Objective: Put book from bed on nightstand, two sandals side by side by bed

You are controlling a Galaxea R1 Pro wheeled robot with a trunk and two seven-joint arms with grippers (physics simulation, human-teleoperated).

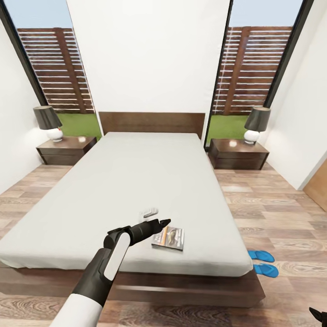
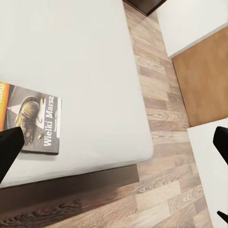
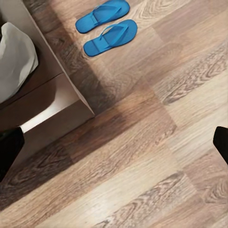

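Observation:
The book point(image 1: 169, 238) lies flat on the grey mattress of the bed point(image 1: 136, 181), near its foot and towards the right side. My left gripper point(image 1: 161, 223) hovers above the book's far edge. In the left wrist view it point(image 2: 115, 152) is open wide, one finger point(image 2: 9, 152) over the book's point(image 2: 35, 123) corner. The two blue sandals point(image 1: 261, 255) point(image 1: 266, 270) lie side by side on the floor at the bed's right foot corner. My right gripper point(image 3: 116, 152) is open above bare floor, short of the sandals point(image 3: 102, 14) point(image 3: 110, 38).
Two dark nightstands point(image 1: 66, 150) point(image 1: 237, 154) flank the headboard, each carrying a lamp point(image 1: 47, 121) point(image 1: 256, 123). Wood-plank floor runs along both sides of the bed. A brown door point(image 1: 318, 184) stands on the right wall. The dark bed frame point(image 3: 42, 109) juts out low near my right gripper.

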